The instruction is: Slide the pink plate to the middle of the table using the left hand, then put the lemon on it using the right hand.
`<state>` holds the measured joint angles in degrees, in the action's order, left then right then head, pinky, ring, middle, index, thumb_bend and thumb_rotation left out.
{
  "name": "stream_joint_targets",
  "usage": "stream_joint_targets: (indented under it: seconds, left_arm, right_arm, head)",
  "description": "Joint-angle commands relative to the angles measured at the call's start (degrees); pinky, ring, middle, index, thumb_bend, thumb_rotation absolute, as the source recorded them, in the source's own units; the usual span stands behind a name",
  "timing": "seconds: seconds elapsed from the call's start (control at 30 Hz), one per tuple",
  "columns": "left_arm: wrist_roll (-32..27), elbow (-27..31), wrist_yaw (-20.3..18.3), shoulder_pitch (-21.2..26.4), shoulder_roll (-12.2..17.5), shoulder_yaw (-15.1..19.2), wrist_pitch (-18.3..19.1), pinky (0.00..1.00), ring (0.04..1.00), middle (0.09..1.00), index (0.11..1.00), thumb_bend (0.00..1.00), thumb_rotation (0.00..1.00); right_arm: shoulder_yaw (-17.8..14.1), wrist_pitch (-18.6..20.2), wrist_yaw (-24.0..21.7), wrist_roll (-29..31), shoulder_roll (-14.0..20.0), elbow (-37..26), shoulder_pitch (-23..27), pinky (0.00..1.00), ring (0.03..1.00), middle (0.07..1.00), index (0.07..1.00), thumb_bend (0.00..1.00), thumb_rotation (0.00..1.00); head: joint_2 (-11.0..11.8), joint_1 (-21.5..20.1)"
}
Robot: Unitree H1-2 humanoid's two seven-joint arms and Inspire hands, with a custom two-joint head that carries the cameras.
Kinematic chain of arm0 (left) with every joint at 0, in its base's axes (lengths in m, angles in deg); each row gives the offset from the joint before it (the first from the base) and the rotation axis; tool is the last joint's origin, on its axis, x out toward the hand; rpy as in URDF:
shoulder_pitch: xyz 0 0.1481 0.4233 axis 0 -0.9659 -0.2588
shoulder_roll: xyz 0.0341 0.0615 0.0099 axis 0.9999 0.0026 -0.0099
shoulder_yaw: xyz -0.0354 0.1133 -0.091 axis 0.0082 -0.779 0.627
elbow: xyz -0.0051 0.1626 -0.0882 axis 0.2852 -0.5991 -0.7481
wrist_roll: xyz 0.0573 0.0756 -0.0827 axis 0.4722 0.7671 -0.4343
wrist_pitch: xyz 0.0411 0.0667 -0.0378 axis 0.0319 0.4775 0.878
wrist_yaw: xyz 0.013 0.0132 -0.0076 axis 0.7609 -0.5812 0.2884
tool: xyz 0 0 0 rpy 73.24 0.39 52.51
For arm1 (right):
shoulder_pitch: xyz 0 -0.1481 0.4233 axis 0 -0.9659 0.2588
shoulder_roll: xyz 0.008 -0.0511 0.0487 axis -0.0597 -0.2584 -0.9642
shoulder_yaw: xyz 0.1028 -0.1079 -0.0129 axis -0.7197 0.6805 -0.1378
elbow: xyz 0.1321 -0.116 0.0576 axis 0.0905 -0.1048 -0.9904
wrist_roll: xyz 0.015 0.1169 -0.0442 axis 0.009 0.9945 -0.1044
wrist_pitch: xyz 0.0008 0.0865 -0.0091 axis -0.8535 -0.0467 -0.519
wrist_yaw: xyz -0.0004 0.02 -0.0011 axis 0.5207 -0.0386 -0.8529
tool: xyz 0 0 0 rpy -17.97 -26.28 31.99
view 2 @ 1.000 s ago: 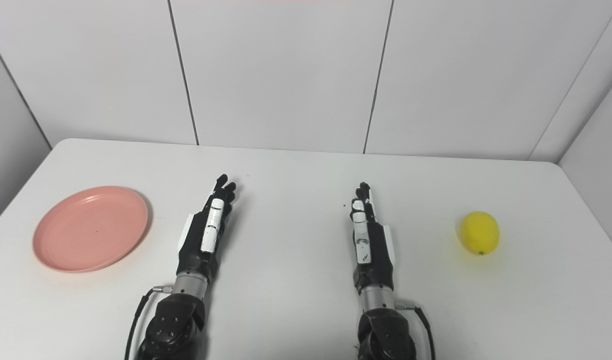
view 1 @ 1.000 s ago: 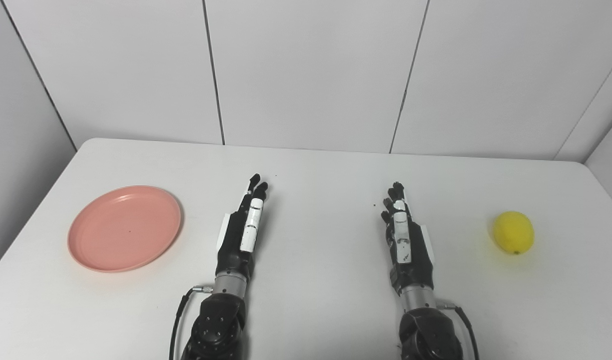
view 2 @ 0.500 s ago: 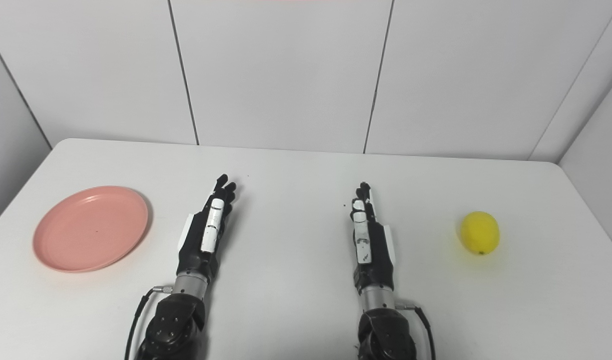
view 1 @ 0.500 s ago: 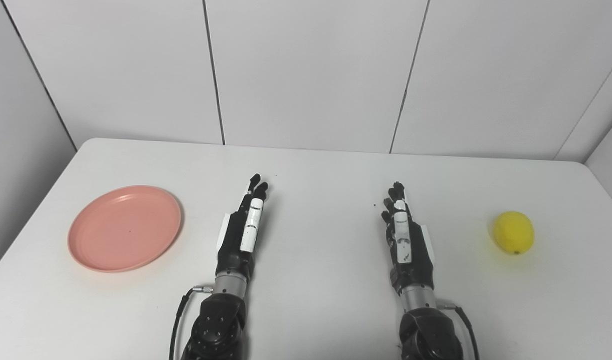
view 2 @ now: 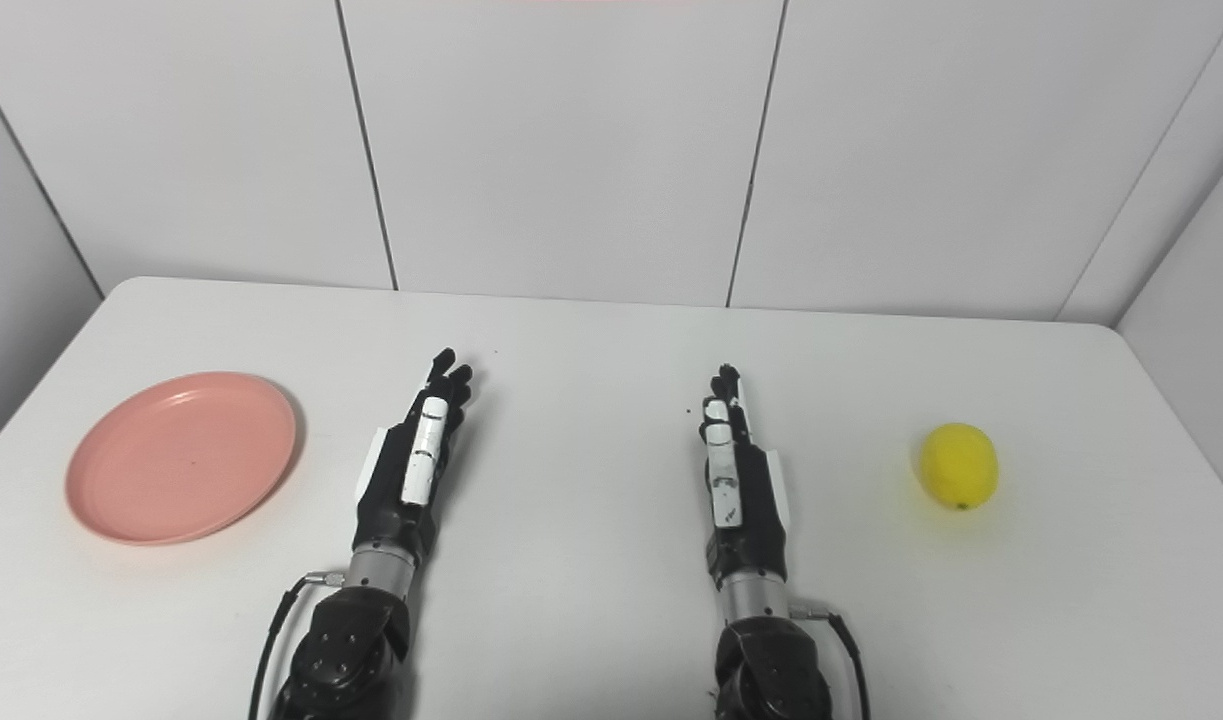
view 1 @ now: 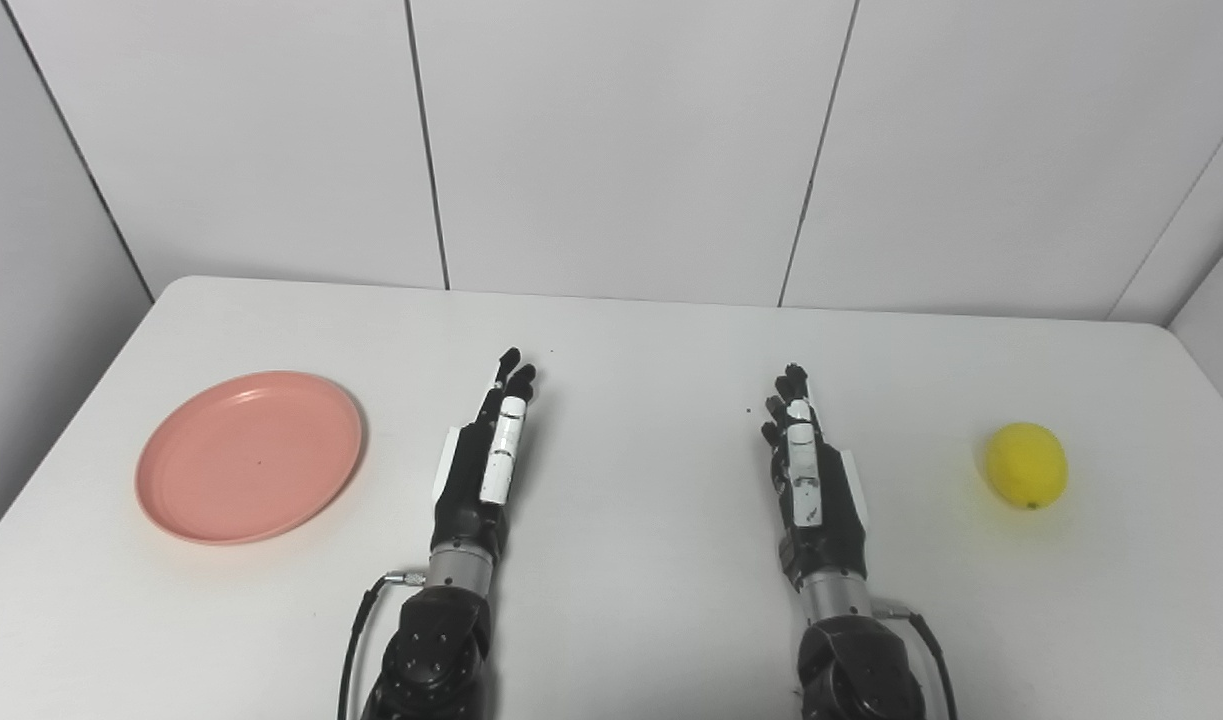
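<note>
Both lying flat and holding nothing, fingers extended, left hand [view 1: 486, 455] and right hand [view 1: 806, 470], first step not yet begun: reaching left hand across to plate [view 1: 249, 456] at tabletop [view 1: 631, 340] left side, lemon [view 1: 1026, 465] waiting far right.

Left hand [view 1: 486, 455]: black body, with one long white plate along the top and a small white piece on its outer side.
Right hand [view 1: 806, 475]: black as well, with white plates carrying small dark marks.
Fingers [view 1: 511, 370]: thin, with black tips.
Wrists [view 1: 458, 570]: a short silver metal ring behind each hand.
Forearms [view 1: 433, 655]: black rounded shells with small screws.
Cables [view 1: 356, 640]: one thin black cable runs from a silver plug beside each wrist ring.
</note>
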<state>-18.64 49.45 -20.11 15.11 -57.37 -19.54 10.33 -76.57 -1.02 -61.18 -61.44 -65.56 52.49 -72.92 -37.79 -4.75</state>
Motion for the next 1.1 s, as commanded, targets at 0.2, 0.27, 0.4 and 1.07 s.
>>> stream_joint_targets:
  seconds: [0.2, 0.27, 0.4, 1.07]
  left_arm:
    - [0.0, 1.1, -0.2, 0.9, -0.3, -0.3, 0.0, 0.99, 0.967, 0.946, 0.943, 0.6, 1.0]
    - [0.1, 1.1, -0.1, 0.9, -0.2, -0.3, 0.0, 0.99, 0.967, 0.945, 0.943, 0.6, 1.0]
    - [0.1, 1.0, -0.2, 0.9, -0.3, -0.3, -0.1, 0.99, 0.967, 0.946, 0.943, 0.6, 1.0]
    - [1.8, 1.5, 0.8, -0.8, -1.2, -1.4, 0.2, 1.0, 0.979, 0.955, 0.951, 0.61, 1.0]
  right_arm:
    - [0.1, -1.8, -0.6, 0.4, -0.2, -1.0, 1.3, 1.0, 1.0, 1.0, 1.0, 0.68, 1.0]
    - [0.1, -1.9, -0.5, 0.3, -0.2, -1.0, 1.3, 1.0, 1.0, 1.0, 1.0, 0.67, 1.0]
    - [0.1, -1.8, -0.5, 0.4, -0.2, -1.1, 1.2, 1.0, 1.0, 1.0, 1.0, 0.68, 1.0]
    - [0.3, -2.2, -0.8, -0.1, 0.6, -2.5, -1.0, 1.0, 1.0, 1.0, 1.0, 0.68, 1.0]
  head:
    - [0.0, 0.1]
    - [0.0, 0.1]
    - [0.1, 0.1]
    - [5.3, 9.2]
